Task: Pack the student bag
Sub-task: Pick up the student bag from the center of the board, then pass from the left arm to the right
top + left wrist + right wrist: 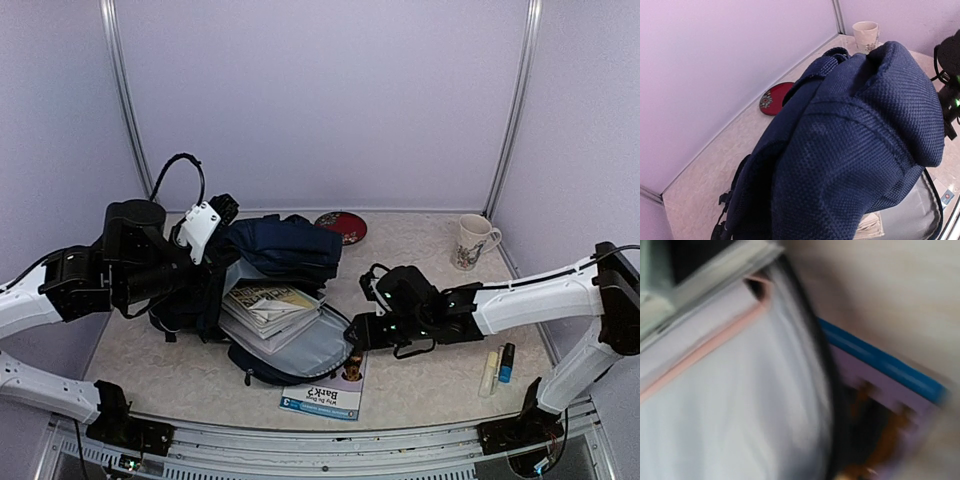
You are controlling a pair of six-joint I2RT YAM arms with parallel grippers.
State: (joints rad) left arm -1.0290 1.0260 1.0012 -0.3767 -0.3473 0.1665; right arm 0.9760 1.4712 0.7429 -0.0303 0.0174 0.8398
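Observation:
The navy student bag (285,250) lies open mid-table, with a stack of books (268,305) inside on its grey lining (322,350). My left gripper (212,222) is at the bag's back left and holds the top flap up. In the left wrist view the blue fabric (855,130) hides its jaws. My right gripper (358,335) is low at the bag's right rim, over a "Why Do Dogs Bark?" book (330,395) that lies half under the bag. The right wrist view is blurred. It shows the lining (740,415) and the book's blue-edged cover (880,370), but no fingers.
A red round disc (341,226) lies behind the bag near the back wall. A patterned mug (472,242) stands at the back right. A pale stick (489,372) and a blue-capped tube (507,362) lie at the front right, near the right arm's base.

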